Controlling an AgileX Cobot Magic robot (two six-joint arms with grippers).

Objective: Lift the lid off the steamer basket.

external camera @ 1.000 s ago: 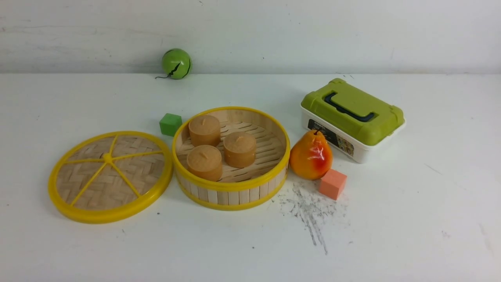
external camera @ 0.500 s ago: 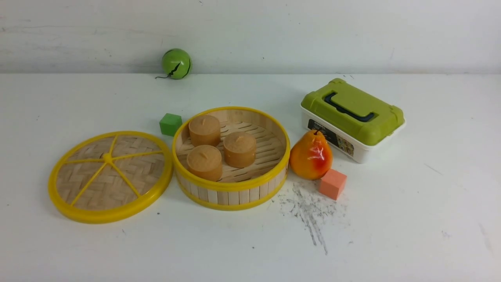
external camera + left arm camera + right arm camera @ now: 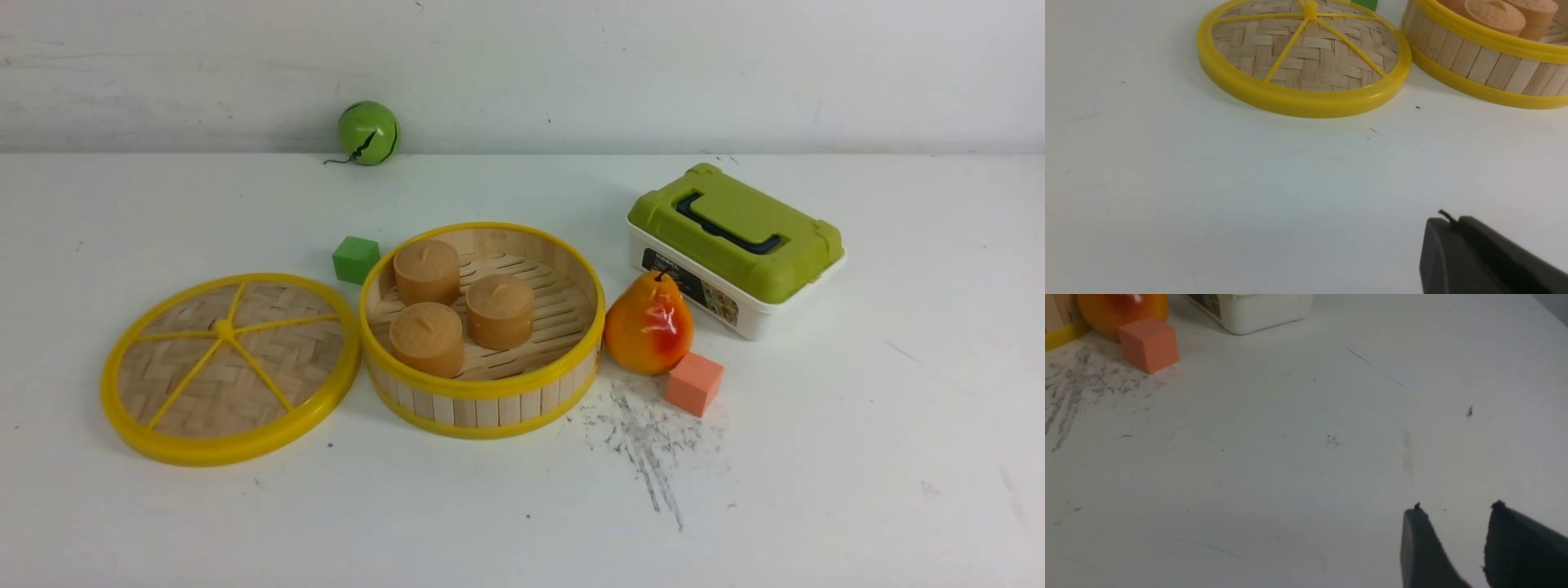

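Lid (image 3: 180,380) is off, laid flat on the table (image 3: 522,506) toward its left edge, knob (image 3: 224,329) facing up. Steamer basket (image 3: 490,408) is seated just right of it, near mid-table, upright and uncovered. Three light-brown buns (image 3: 427,341) are contained in it, grouped on the left and middle of the slatted floor (image 3: 551,306). Green cube (image 3: 356,260) is placed just beside the basket's rear-left rim, behind the gap between lid and basket. Pear (image 3: 650,325), orange-yellow with a red patch, is set close against the basket's right side, stem up. Pink cube (image 3: 695,384) is located at the pear's front right. White box (image 3: 751,322) is positioned behind and right of the pear, turned at an angle, its green cover (image 3: 743,229) fitted and dark handle (image 3: 727,224) folded down. Green ball (image 3: 369,133) is seen at the table's back edge, left of centre, by the wall (image 3: 522,73). Dark smudges (image 3: 649,457) are visible on the surface in front of pear and pink cube. Left gripper (image 3: 1447,216): fingers clenched together, nothing held. Right gripper (image 3: 1457,505): fingers parted, nothing gripped. Both are kept clear of lid and basket.
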